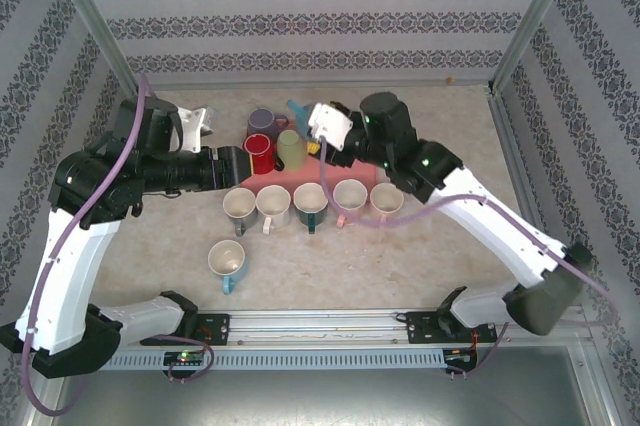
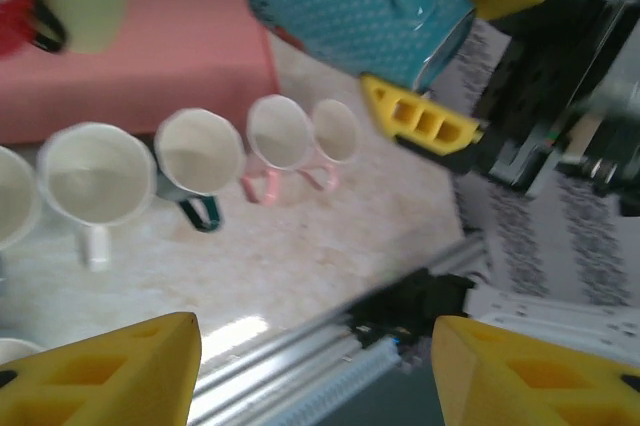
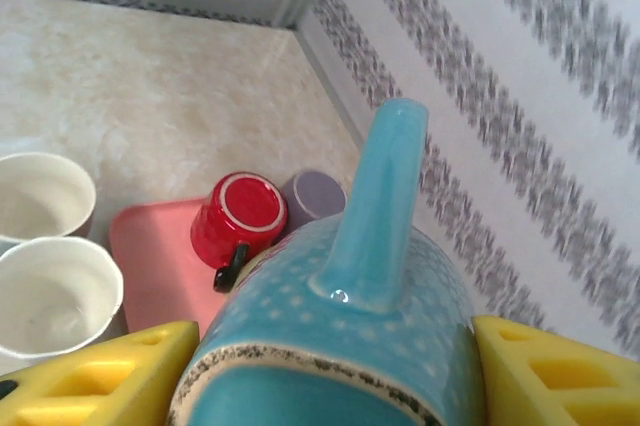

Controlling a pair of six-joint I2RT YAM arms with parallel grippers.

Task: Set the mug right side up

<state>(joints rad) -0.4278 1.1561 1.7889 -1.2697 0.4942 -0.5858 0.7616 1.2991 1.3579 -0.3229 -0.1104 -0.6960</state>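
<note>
My right gripper is shut on the teal dotted mug, one yellow finger on each side of its body and the handle pointing away from the camera. The mug hangs tilted in the air over the back of the pink tray. From the left wrist, the mug shows at the top between the right arm's fingers. My left gripper is open with nothing between its fingers. From above, the left gripper sits just left of the tray.
A red mug and a purple mug stand upside down on the tray, with a pale green mug beside them. Several white-lined mugs stand upright in a row in front of the tray, and one more stands nearer.
</note>
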